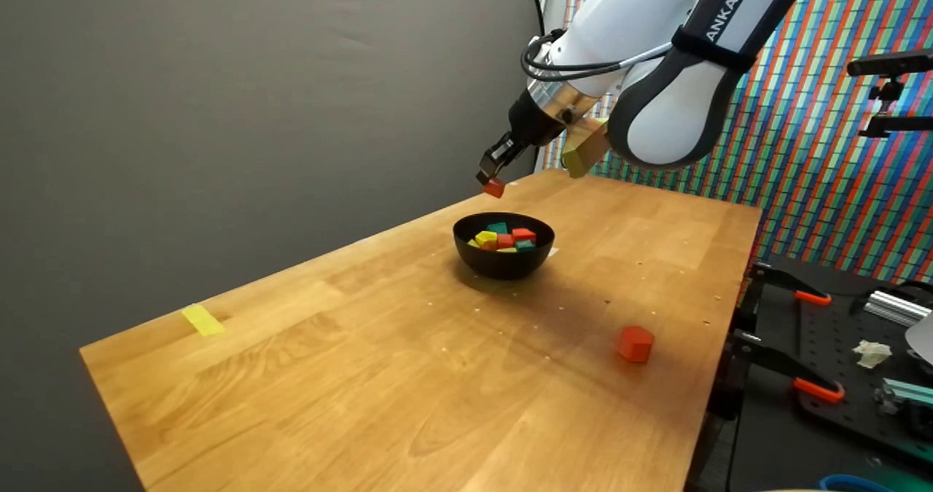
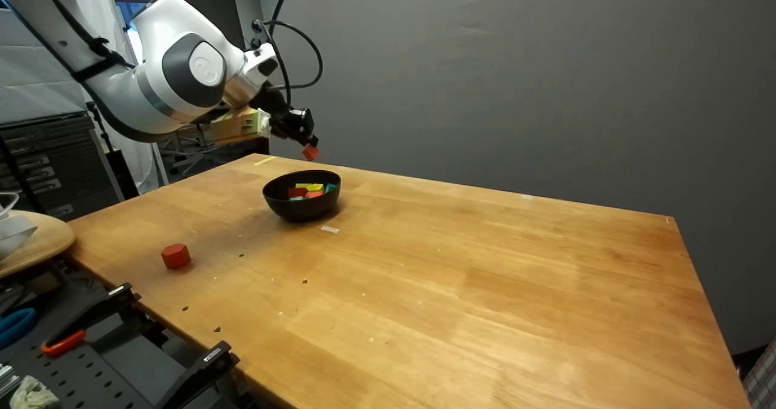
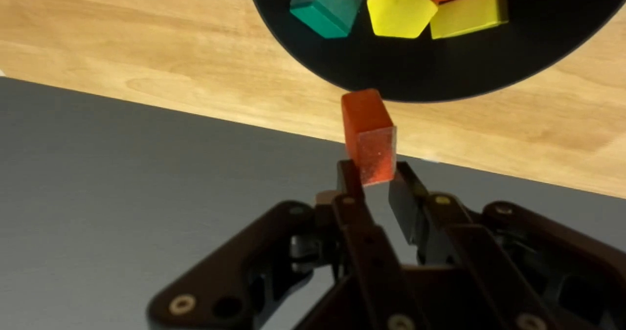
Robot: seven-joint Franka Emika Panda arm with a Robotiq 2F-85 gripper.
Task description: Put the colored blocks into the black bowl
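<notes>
My gripper (image 3: 375, 171) is shut on a red block (image 3: 368, 110), pinched at its upper end between the fingertips. In both exterior views this red block (image 1: 494, 188) (image 2: 310, 152) hangs in the air, higher than the black bowl (image 1: 503, 264) (image 2: 300, 212) and toward its wall side. From the wrist, the held block appears just outside the rim of the bowl (image 3: 415, 78). Inside the bowl lie several colored blocks, among them a green block (image 3: 326, 7), a yellow block (image 3: 401, 10) and a red block (image 1: 523, 235). One more red block (image 1: 636, 344) (image 2: 176, 256) rests on the table.
A grey wall (image 1: 255, 113) runs along the back edge of the wooden table (image 1: 364, 375). Flat on the tabletop are a pale-yellow strip (image 1: 203, 319) and a small whitish label (image 2: 330, 229). Clamps with orange ends (image 1: 818, 388) sit below the table's side edge.
</notes>
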